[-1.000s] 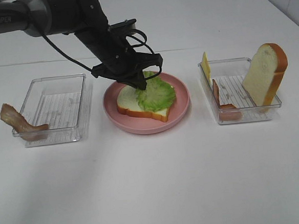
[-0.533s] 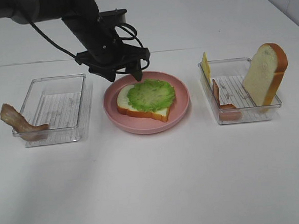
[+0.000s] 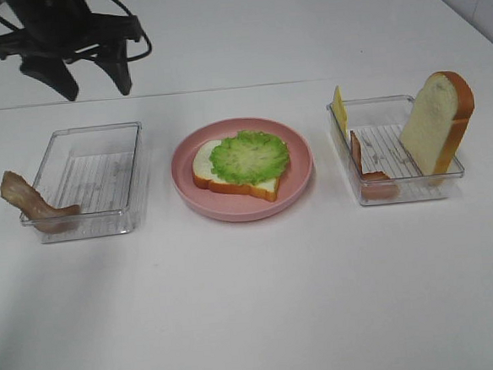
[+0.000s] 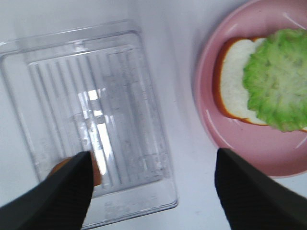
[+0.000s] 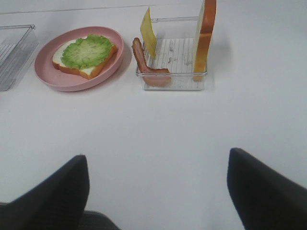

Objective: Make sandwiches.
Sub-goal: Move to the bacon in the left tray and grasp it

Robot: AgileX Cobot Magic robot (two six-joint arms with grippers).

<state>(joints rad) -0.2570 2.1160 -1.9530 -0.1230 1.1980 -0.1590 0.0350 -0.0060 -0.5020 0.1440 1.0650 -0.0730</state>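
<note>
Now: sandwich [image 3: 241,164] half built, bread slice [image 3: 204,164] flat on pink plate [image 3: 301,177], lettuce [image 3: 249,155] on top. My left end effector [image 3: 93,81] spread, empty, high above table [image 3: 255,303] behind left tray [image 3: 136,171]. My right end effector [image 5: 158,191] spread too, nothing in it. Next layer, I judge: bacon [image 3: 27,200] draped over left tray's outer wall. Calls for descent, fingers straddling strip, thin pinch, lift clear of wall
</note>
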